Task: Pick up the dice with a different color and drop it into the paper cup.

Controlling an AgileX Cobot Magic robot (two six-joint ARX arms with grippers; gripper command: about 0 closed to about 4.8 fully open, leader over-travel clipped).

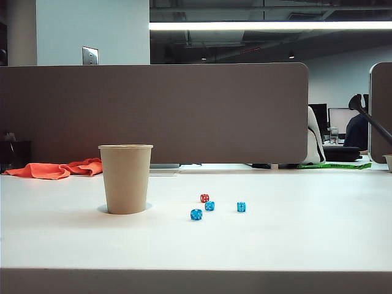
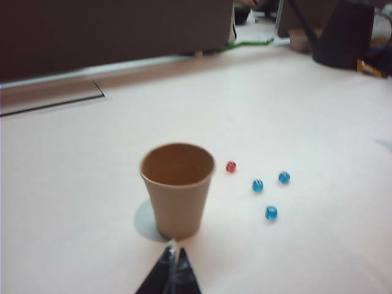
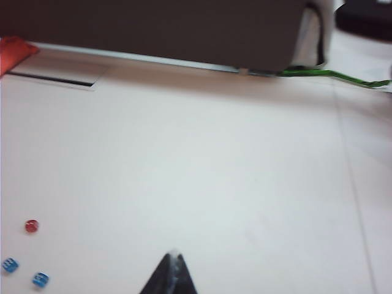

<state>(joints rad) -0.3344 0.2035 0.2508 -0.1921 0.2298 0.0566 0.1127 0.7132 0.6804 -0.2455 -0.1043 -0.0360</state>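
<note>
1. Here I see the left gripper (image 2: 171, 272) pinched closed, empty, just short of the paper cup (image 1: 125, 179).
2. The red die (image 1: 204, 198) lies right of the cup, beside three blue dice (image 1: 209, 206).
3. My right gripper (image 3: 173, 275) is closed too, hovering well apart from the red die.

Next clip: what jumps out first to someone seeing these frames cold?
The tan paper cup stands upright, left of centre on the white table. Just right of it lies one red die at the far edge of a loose cluster of three blue dice. Both the left gripper and right gripper are shut, short of the objects; an orange cloth lies far left.
</note>
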